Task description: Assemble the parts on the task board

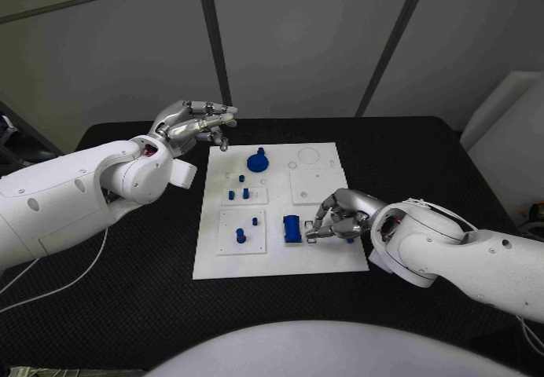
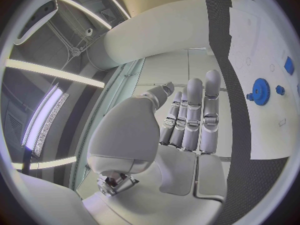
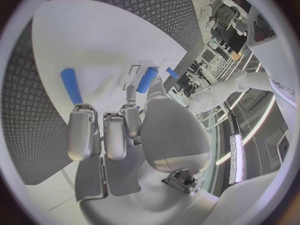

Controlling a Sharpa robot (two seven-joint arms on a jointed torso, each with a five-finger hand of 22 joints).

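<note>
The white task board (image 1: 328, 263) lies mid-table. On it stand a blue gear (image 1: 259, 162) (image 2: 260, 91) and several small blue pegs (image 1: 239, 234). My right hand (image 1: 338, 217) (image 3: 134, 135) hovers low over the board's right side with its fingers curled. A blue bar (image 1: 292, 228) (image 3: 149, 79) stands on the board under its palm, not held. Another blue bar (image 3: 71, 85) lies on the board beside the hand. My left hand (image 1: 200, 120) (image 2: 187, 117) is raised off the board's far left corner, fingers stretched out, holding nothing.
The black table (image 1: 136, 306) surrounds the board on all sides. A thin white cable (image 1: 79, 271) trails over the table's left part under my left arm. Empty round and square recesses (image 1: 308, 157) show on the board's far right.
</note>
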